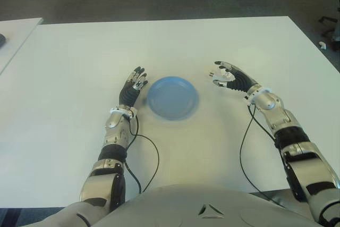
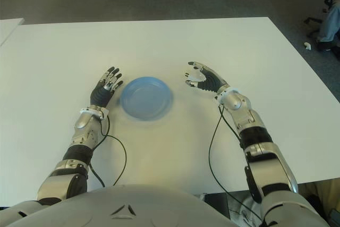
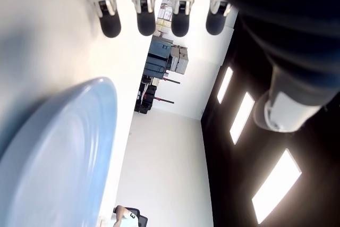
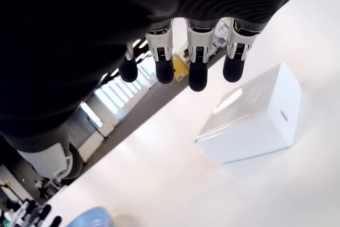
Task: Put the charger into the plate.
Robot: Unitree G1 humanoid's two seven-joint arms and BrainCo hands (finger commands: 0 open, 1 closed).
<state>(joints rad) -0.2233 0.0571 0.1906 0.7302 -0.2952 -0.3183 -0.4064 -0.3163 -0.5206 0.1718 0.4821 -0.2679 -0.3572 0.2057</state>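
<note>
The charger (image 4: 249, 115) is seen on the counter (image 1: 74, 67) under the right robot hand (image 1: 229, 76), fingers apart; the left robot hand (image 1: 133, 86), open, is seen beside the plate (image 1: 172, 97).

Eye views: bright, even overhead light on white tabletop (image 1: 170, 46), no hard glare. Soft faint shadows only, e.g. thin one under blue plate (image 1: 172, 98) at its 6 o'clock edge. Dark floor beyond tabletop at 12 o'clock looks dim. Slight softness overall; table edges bow a little toward the corners.

Left wrist view: ceiling light panels (image 3: 273, 184) blown out at 4 o'clock; plate rim close up and blurred.

Right wrist view: palm of right robot hand (image 4: 175, 67) backlit, near black; white charger (image 4: 252, 118) has glare patch on its top face and a soft shadow beneath.
</note>
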